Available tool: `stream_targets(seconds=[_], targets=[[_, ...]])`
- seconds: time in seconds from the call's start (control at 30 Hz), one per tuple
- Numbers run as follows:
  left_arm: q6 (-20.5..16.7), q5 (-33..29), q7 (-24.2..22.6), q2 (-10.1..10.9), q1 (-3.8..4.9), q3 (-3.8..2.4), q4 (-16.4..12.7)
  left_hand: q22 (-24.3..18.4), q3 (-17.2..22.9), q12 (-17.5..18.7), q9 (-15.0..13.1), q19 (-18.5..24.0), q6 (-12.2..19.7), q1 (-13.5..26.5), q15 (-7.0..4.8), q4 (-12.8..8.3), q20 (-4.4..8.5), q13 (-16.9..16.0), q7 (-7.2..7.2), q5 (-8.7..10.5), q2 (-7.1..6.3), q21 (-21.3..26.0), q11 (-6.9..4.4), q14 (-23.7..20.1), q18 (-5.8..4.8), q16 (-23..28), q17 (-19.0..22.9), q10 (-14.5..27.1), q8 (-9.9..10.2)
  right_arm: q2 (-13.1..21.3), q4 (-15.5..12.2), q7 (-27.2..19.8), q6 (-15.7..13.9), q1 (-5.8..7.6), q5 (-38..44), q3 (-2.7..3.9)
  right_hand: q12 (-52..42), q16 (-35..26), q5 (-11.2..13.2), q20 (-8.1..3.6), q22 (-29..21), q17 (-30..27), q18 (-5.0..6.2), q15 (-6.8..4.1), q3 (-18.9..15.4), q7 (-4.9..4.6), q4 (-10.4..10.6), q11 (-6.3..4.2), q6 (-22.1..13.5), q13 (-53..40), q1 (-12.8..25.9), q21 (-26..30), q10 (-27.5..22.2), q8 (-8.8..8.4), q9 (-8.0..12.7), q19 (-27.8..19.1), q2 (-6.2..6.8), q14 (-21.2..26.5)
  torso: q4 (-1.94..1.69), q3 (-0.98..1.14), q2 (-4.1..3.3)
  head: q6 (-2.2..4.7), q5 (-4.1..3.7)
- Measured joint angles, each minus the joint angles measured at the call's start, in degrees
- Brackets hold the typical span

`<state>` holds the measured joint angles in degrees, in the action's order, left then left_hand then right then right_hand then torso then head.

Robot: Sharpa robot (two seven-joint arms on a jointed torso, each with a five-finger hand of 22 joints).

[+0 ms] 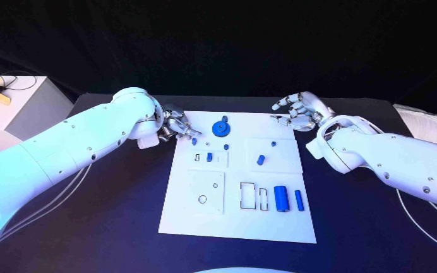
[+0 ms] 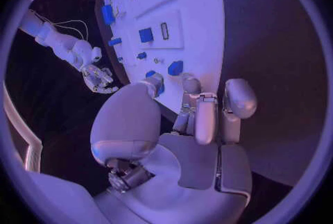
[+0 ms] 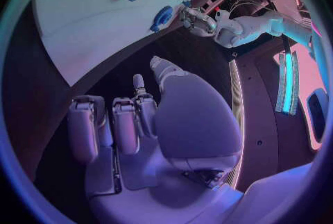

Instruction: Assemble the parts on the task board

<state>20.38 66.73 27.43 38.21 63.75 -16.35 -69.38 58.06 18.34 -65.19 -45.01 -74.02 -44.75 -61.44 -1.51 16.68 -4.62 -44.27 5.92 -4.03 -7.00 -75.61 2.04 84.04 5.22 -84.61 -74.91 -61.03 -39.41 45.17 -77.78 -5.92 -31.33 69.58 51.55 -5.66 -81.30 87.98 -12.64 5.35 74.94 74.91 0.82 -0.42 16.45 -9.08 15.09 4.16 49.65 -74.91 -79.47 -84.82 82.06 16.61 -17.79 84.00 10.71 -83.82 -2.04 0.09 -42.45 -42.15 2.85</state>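
Head view, board: the white task board (image 1: 239, 178) lies in the middle of the black table (image 1: 109, 216).
Head view, parts: a blue round part (image 1: 220, 127) stands near the board's far edge; 2 long blue parts (image 1: 280, 198) lie side by side near the right edge; small blue pieces (image 1: 261, 158) sit between.
Head view, left hand: the left hand (image 1: 173, 127) hovers over the board's far left corner, fingers curled toward a small blue part (image 1: 195, 139); whether it grips it, I cannot tell.
Head view, right hand: the right hand (image 1: 299, 112) hovers off the far right corner, fingers nearly closed, holding nothing.
Left wrist view: fingertips (image 2: 191, 86) just beside blue parts at the board's edge.
Right wrist view: fingers (image 3: 125, 124) nearly closed, over dark table.
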Motion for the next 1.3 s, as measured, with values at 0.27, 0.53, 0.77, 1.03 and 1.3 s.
stream_targets(seconds=[0.27,0.53,0.77,1.03,1.3], targets=[[1.06,-0.05,0.0,0.01,0.0,0.16,-0.1,0.12,0.0,0.0,-0.15,0.0,0.0,-0.78,0.0,0.0,0.0,0.0,0.0,-0.18,0.31,0.0,-0.21,0.0,0.0,-0.11,0.0,-0.21,-0.34,-0.01,0.04,0.0,0.0,0.0,-0.01,-0.01,0.0,0.0,0.0,0.0,-0.01,0.0,0.0,0.0,0.0,0.0,0.0,0.0,0.0,0.0,0.0,0.0,0.0,0.0,0.05,0.0,0.0,0.0,0.02,0.01,0.0,-0.07,0.03],[1.63,0.0,0.02,0.04,0.0,0.26,-0.13,0.14,0.0,-0.07,-0.22,0.0,0.0,-1.39,0.0,0.0,0.0,-0.06,0.0,-0.23,0.47,0.0,-0.21,0.0,0.0,-0.11,0.0,-0.21,-0.54,-0.04,0.07,0.0,0.0,0.0,-0.01,-0.01,0.0,0.0,0.0,0.0,-0.01,0.0,0.0,0.0,0.0,0.0,0.0,0.0,0.0,-0.03,0.0,0.0,0.0,0.0,0.05,0.0,0.0,0.0,0.04,0.05,-0.01,-0.09,0.06],[1.92,0.01,0.03,0.02,0.0,0.36,-0.24,0.32,0.73,-0.21,-0.41,-0.21,0.23,-3.39,0.0,-0.08,0.21,-0.07,-0.22,-0.22,1.11,0.0,-0.2,0.0,0.0,-0.11,0.0,-0.21,-1.19,-0.12,0.14,0.0,0.01,0.0,-0.02,-0.01,0.0,0.0,0.0,0.0,-0.02,0.0,0.0,0.0,0.0,0.0,0.0,0.0,0.0,-0.04,0.0,0.0,0.0,0.0,0.05,0.0,0.0,0.0,0.04,0.04,-0.03,-0.19,0.04],[1.99,-0.16,0.03,0.02,0.0,0.42,-0.31,0.41,2.72,-0.21,-0.54,-0.21,0.29,-5.89,-0.36,-0.14,0.21,0.05,-0.29,-0.22,1.54,-0.21,-0.32,-0.05,0.0,-0.17,0.0,-0.09,-1.74,-0.24,0.24,0.0,0.01,-0.02,-0.02,-0.01,0.0,0.0,0.0,0.0,-0.02,0.0,0.0,0.0,0.0,0.0,0.0,0.0,0.0,-0.03,0.0,0.0,0.0,0.0,0.04,0.0,0.0,0.0,0.02,0.05,-0.03,-0.3,0.01],[1.93,-0.71,0.0,0.09,0.03,0.43,-0.31,0.68,6.91,-0.2,-0.6,-0.2,0.63,-9.0,-0.42,-0.27,0.21,0.37,-0.62,-0.2,1.55,-0.21,-0.62,0.0,0.0,-0.33,0.0,-0.22,-2.2,-0.27,0.3,0.03,0.01,-0.02,-0.02,0.0,0.0,0.0,0.0,0.0,-0.03,0.0,0.0,0.0,0.0,0.0,0.0,0.0,0.0,-0.02,0.0,0.0,0.0,0.0,0.04,0.0,0.0,0.0,0.03,0.04,-0.03,-0.37,0.01]])
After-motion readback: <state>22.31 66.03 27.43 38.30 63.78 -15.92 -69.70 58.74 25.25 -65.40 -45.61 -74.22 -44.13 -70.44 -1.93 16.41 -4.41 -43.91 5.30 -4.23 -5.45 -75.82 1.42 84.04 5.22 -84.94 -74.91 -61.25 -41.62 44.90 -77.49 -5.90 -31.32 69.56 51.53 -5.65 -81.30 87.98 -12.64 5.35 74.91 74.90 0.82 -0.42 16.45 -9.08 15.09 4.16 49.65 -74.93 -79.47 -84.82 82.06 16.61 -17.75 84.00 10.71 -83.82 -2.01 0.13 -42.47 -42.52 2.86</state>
